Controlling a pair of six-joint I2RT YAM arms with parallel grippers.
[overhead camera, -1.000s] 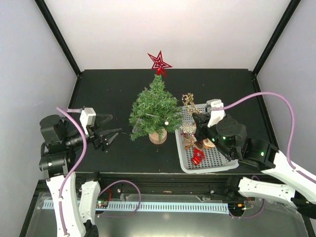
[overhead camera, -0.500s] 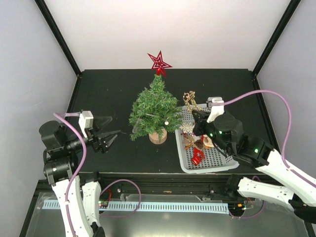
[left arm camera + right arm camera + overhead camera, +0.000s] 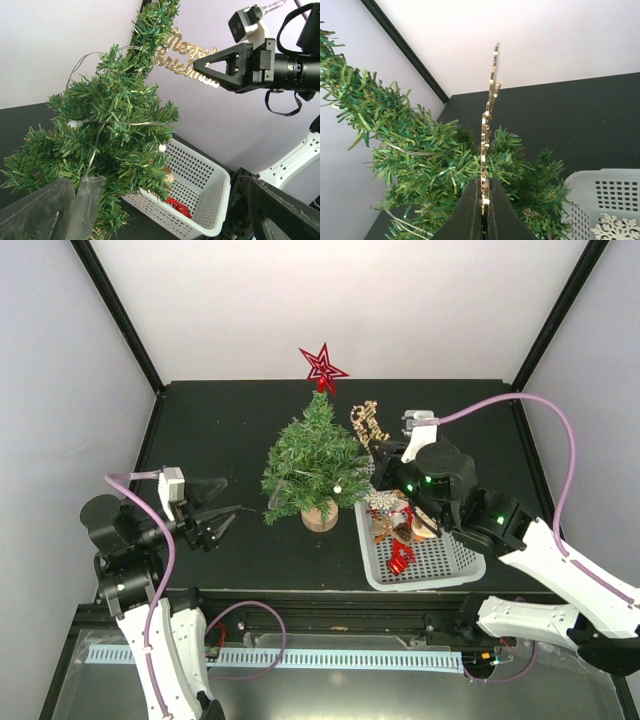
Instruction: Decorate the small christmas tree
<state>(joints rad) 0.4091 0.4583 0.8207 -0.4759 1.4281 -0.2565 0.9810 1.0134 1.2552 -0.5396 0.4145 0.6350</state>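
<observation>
The small christmas tree stands mid-table on its wooden disc base, with a red star on top and a thin light wire with small bulbs. My right gripper is shut on a gold "Merry Christmas" sign and holds it in the air just right of the tree's upper branches. The sign shows edge-on in the right wrist view and facing the camera in the left wrist view. My left gripper is open and empty, left of the tree.
A white basket at the tree's right holds a red ornament, a white snowflake and other ornaments. The tree fills about the left half of the left wrist view. Black posts stand at the table's back corners.
My right gripper has lifted the gold sign out of the basket and carried it left and back, toward the tree. The left arm has shifted slightly, gripper still open.
</observation>
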